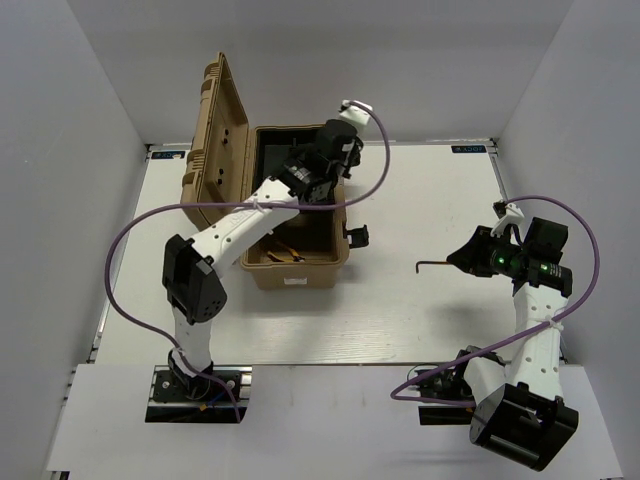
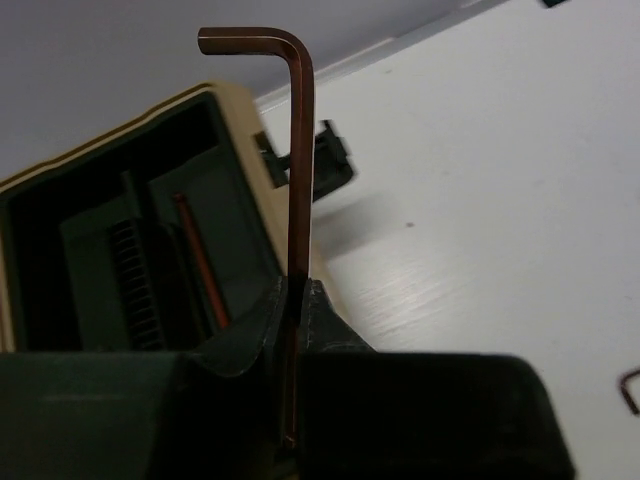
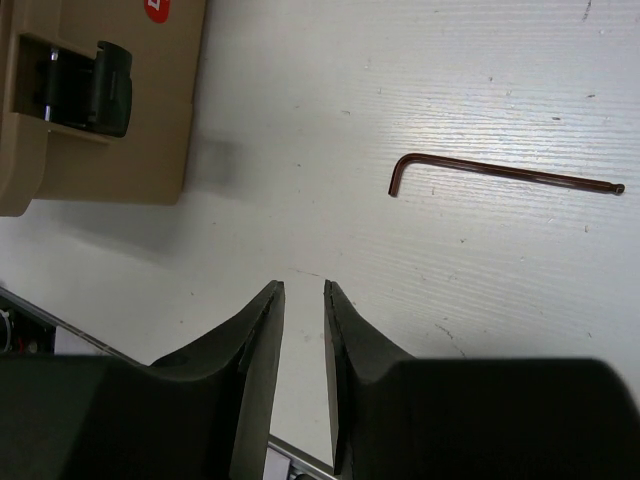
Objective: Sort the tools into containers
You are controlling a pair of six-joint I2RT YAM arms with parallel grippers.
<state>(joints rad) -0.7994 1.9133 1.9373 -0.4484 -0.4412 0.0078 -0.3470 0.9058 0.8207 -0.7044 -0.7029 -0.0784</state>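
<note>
From above, the free hex key (image 1: 432,266) lies flat on the worktop (image 1: 400,320), just left of the right hand (image 1: 462,258). Its shank runs left to right, and the left arm (image 1: 250,225) is far off over the toolbox (image 1: 300,270).

At the left wrist, the left hand (image 2: 298,292) pinches the held hex key (image 2: 300,180) upright beside the box rim.

At the right wrist, the right hand's jaws stand narrow and empty. The free key lies ahead and to the right, apparently in line with the jaws' closing direction, so we judge a wrist turn is needed. Bare worktop surrounds it.
</note>
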